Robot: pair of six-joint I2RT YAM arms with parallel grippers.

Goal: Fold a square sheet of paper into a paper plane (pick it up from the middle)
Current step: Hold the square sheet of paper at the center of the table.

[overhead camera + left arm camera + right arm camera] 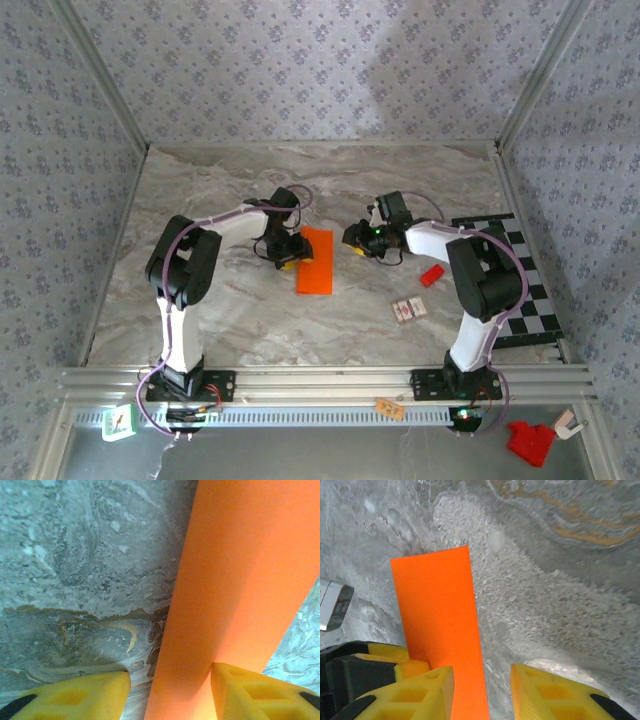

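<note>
The orange sheet of paper [316,260] lies on the marble table as a narrow folded rectangle. My left gripper [287,255] is at its left long edge, low over the table. In the left wrist view the left gripper [170,692] is open; the paper [240,580] runs up between the yellow fingers, and the right finger [260,692] rests on it. My right gripper [360,240] hovers just right of the paper. In the right wrist view the right gripper [482,695] is open, and the strip's [437,610] right edge passes between its fingers, close to the left one.
A small red block [431,275] and a small printed card [409,310] lie right of the paper. The black-and-white checkered board [520,280] covers the table's right edge. Patterned walls enclose the table. A red object [530,440] sits below the front rail.
</note>
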